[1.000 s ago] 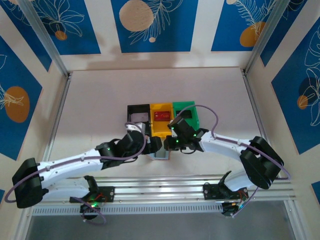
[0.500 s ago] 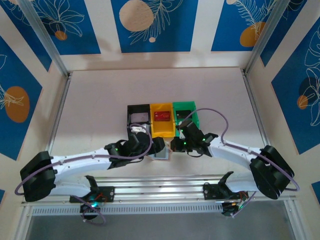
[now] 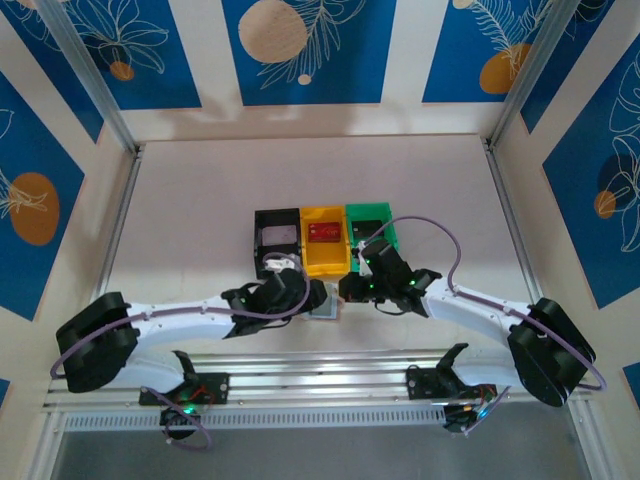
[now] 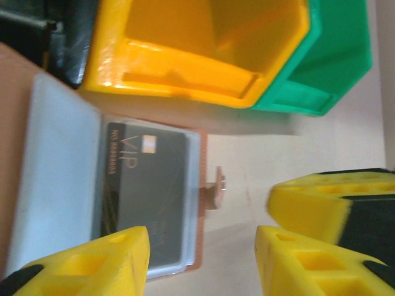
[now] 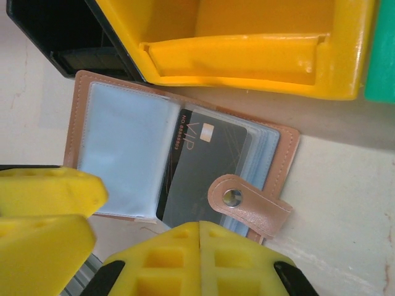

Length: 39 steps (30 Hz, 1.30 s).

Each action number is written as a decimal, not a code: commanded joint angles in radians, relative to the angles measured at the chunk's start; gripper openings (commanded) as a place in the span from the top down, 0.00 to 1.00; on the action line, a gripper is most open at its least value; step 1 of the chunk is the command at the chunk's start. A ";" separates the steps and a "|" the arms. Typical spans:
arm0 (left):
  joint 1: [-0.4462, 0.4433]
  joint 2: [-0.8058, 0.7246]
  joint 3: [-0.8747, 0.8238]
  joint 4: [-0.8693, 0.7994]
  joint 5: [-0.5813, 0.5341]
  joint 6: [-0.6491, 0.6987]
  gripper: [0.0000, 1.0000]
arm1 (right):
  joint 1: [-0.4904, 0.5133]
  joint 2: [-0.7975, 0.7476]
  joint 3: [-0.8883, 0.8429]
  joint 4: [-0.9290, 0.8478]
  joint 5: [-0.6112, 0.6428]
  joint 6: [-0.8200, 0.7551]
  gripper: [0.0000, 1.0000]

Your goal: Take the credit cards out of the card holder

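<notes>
Open card holder (image 5: 123, 148) lying flat near the middle of the tabletop's (image 3: 200, 200) near edge, just in front of the yellow bin (image 5: 247, 55), with a black credit card (image 5: 207, 169) marked VIP in the pocket on the side of the unfastened snap tab (image 5: 247, 203). The left gripper (image 4: 202, 240) has its fingers spread, one over the holder and the other over bare tabletop beyond the tab. The right gripper (image 5: 199, 243) has its pads pressed together just beside the tab.

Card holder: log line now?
card holder: open, beside yellow bin | black card: in pocket | left hand: open | right hand: shut
</notes>
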 commanded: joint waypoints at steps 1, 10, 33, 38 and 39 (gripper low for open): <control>0.019 0.011 -0.028 0.028 0.009 -0.016 0.52 | 0.002 -0.012 -0.019 0.022 -0.035 -0.002 1.00; 0.043 0.050 -0.055 0.068 0.028 -0.019 0.57 | 0.012 0.041 -0.009 0.059 -0.057 0.017 1.00; 0.111 0.139 -0.072 0.111 0.081 0.004 0.67 | 0.028 0.221 0.002 0.162 -0.081 0.053 1.00; 0.120 0.172 -0.073 0.139 0.100 0.006 0.67 | 0.031 0.244 -0.003 0.171 -0.064 0.054 1.00; 0.120 0.175 -0.077 0.145 0.101 0.005 0.68 | 0.031 0.249 -0.005 0.172 -0.061 0.054 1.00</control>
